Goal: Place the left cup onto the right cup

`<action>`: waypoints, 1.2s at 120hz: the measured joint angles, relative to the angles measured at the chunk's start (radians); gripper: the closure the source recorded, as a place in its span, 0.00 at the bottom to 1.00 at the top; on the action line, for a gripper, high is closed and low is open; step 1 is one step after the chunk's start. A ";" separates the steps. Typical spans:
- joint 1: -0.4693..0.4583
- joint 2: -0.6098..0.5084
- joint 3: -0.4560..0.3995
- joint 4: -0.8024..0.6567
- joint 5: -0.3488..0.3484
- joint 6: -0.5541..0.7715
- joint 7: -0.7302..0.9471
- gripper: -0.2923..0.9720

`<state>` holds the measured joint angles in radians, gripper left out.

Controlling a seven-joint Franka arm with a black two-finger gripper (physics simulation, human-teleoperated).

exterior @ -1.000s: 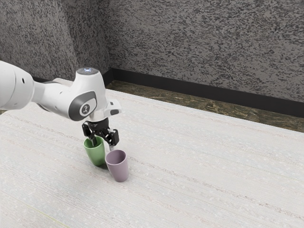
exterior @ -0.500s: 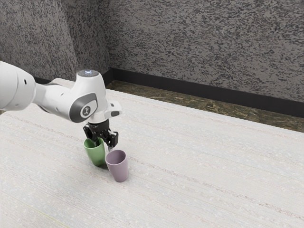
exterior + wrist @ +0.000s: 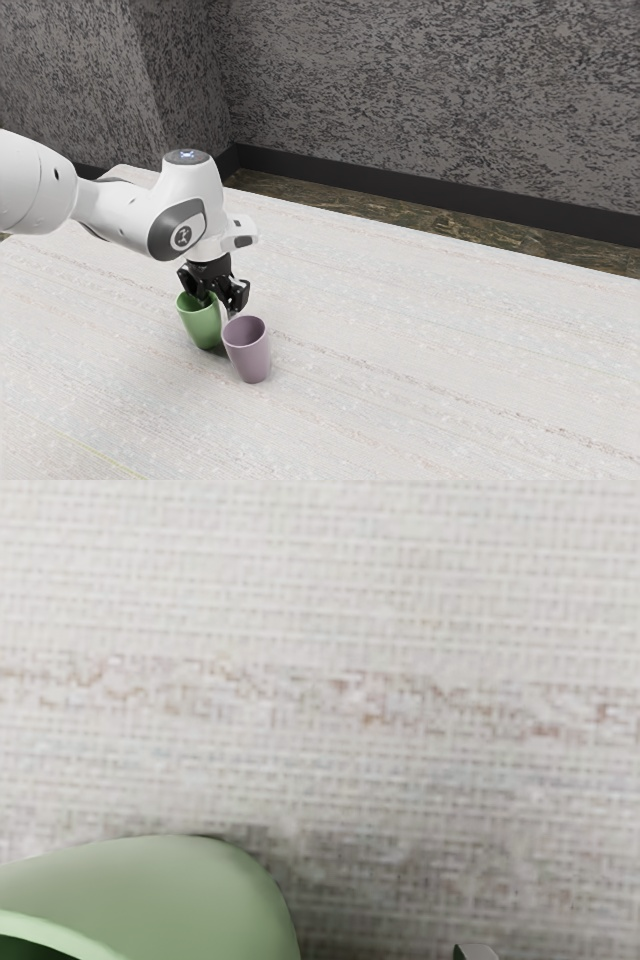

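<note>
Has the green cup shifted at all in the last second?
No. The green cup stands in the same spot as before, just as close beside the purple cup.

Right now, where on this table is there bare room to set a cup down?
The table is bare from the purple cup across to the exterior view's right, and in front of both cups toward the camera. It is crowded only where the hand is at the green cup, close beside the purple one.

The green cup (image 3: 140, 905) runs off the wrist view's edge — in the exterior view the end effector (image 3: 213, 294) covers part of its rim.
</note>
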<state>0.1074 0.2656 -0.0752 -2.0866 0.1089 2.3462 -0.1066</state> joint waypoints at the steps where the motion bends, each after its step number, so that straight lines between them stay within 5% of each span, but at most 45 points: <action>1: 0.000 0.000 0.000 0.000 0.000 0.000 0.000 0.53; 144: 0.000 0.012 0.014 0.000 0.000 0.014 0.009 0.73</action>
<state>0.1074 0.2778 -0.0614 -2.0866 0.1088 2.3601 -0.0979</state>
